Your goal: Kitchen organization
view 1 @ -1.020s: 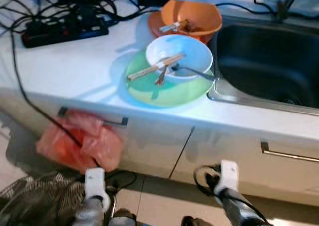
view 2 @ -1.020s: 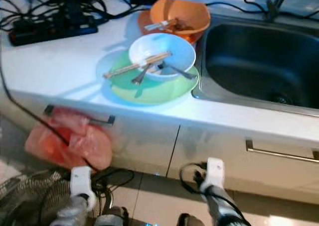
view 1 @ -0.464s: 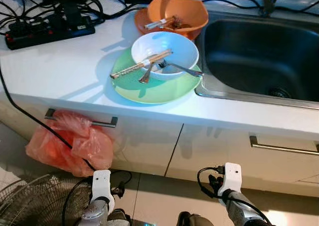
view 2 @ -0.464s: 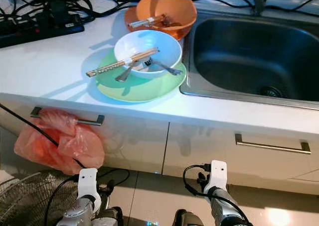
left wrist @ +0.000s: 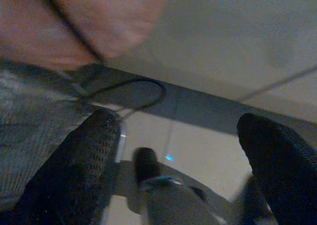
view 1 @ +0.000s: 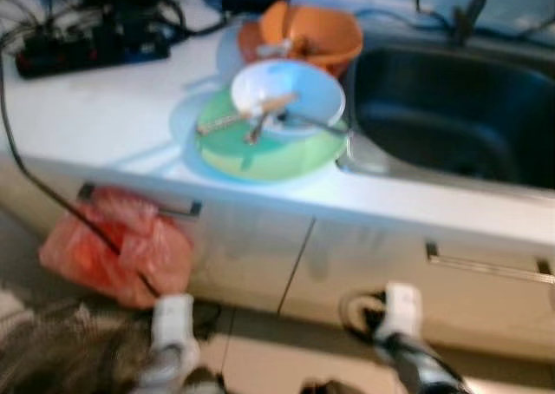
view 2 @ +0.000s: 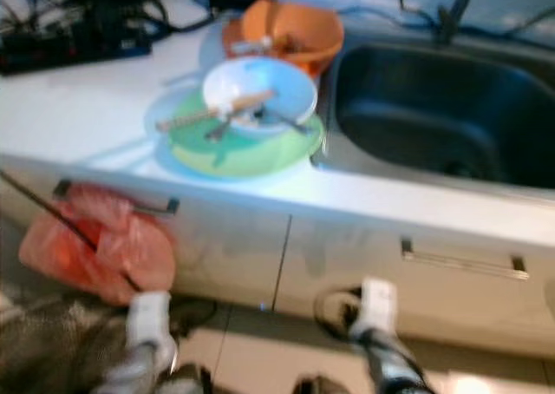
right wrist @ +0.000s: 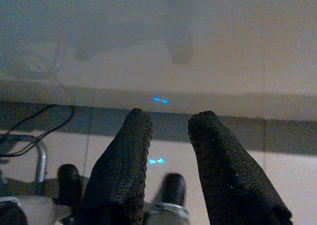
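Note:
On the white counter (view 1: 104, 116) a white bowl (view 1: 286, 95) holding chopsticks (view 1: 247, 116) and a metal utensil sits on a green plate (view 1: 260, 155). Behind it an orange bowl (view 1: 312, 34) with utensils rests on an orange plate. Both arms hang low before the cabinet fronts, left arm (view 1: 173, 320) and right arm (view 1: 399, 311). The left gripper (left wrist: 178, 131) is open wide over the floor, holding nothing. The right gripper (right wrist: 171, 123) is open with a narrow gap, empty, facing the cabinet base.
A dark steel sink (view 1: 451, 116) lies right of the dishes. A power strip (view 1: 87, 42) and tangled cables sit at the back left. A red plastic bag (view 1: 117, 246) hangs from a drawer handle. A wire fan guard (view 1: 52, 359) stands at floor level, left.
The whole picture has shifted slightly and gone blurred, so the camera is moving. The dishes stay put and both arms still hang low.

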### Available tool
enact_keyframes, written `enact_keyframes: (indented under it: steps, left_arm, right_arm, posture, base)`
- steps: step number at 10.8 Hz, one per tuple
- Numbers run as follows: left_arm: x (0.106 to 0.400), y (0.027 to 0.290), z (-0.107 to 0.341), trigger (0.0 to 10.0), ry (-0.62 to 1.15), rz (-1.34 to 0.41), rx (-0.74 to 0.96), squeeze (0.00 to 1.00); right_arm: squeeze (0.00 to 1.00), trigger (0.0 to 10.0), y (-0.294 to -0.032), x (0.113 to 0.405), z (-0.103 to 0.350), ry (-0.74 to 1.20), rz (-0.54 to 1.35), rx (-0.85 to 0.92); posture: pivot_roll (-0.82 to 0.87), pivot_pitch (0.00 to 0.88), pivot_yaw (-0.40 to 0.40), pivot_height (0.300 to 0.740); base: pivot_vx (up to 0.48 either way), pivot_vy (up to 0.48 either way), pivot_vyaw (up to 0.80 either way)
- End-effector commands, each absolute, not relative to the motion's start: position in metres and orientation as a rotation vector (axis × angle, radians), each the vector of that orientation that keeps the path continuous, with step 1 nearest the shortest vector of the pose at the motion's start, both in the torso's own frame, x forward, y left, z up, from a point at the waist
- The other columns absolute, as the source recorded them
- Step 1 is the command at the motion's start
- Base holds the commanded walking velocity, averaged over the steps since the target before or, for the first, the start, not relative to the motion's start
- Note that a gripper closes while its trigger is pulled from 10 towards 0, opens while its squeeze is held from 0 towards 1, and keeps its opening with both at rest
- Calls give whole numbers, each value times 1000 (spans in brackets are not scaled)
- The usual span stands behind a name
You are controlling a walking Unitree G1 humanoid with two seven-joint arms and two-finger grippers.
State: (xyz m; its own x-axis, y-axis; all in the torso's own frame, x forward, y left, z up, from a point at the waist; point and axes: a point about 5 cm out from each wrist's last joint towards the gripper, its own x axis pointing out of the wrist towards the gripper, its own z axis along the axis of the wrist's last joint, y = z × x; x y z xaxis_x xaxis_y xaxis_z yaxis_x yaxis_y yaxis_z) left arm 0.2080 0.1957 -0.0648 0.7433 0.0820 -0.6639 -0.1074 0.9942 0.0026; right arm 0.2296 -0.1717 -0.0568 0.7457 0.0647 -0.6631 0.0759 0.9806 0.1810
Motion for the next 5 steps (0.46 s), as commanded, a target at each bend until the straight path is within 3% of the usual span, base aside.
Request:
enact_keyframes:
  steps: [1, 5]
  left_arm:
    - [199, 185, -72, 10000, 768, 87, -48, 0]
    - [199, 185, -72, 10000, 768, 88, -55, 0]
  right_arm:
    - [0, 10000, -183, 221, -61, 760, -33, 195]
    - [0, 10000, -183, 221, -61, 760, -31, 193]
  posture:
    - [134, 169, -32, 740]
    - [134, 170, -33, 740]
  base:
    - [0, 0, 0]
    - [0, 0, 0]
